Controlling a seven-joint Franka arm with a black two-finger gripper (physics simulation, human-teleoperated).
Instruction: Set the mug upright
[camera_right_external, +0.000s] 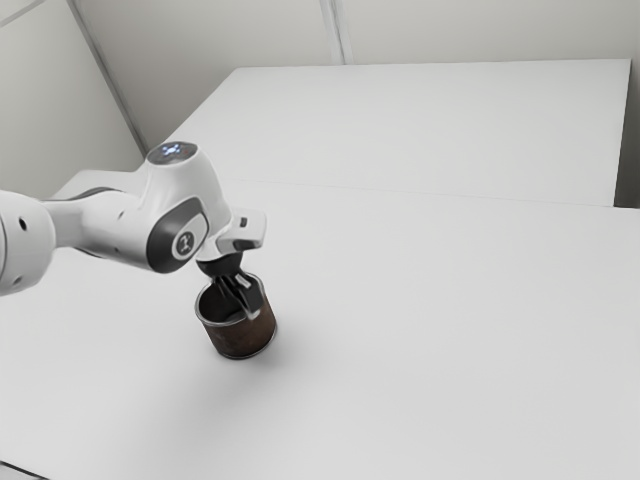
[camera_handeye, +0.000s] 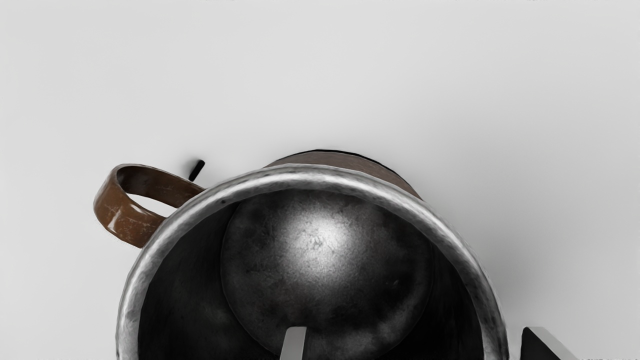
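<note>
White and grey, my arm (camera_right_external: 110, 222) reached in from the exterior view's left over the pale table (camera_right_external: 450, 330). Next along was the mug (camera_right_external: 240, 338), rusty brown outside with a grey metal rim (camera_handeye: 320, 175). It stood upright on its base, mouth up, well in from the table's far edge. Its handle (camera_handeye: 115, 215) stuck out from one side, and near that showed a short black strip (camera_handeye: 197, 170) I couldn't identify. I had my black gripper (camera_right_external: 240, 293) down at the mug's mouth, spread, with one finger (camera_handeye: 293, 345) inside and the other just outside the wall, roughly across from the handle. The wall ran between them, unpinched. On the dark inside of the mug, a bright shine fell on the floor. Past the table's far edge, a second pale surface (camera_right_external: 450, 120) stretched away toward the exterior view's right.
</note>
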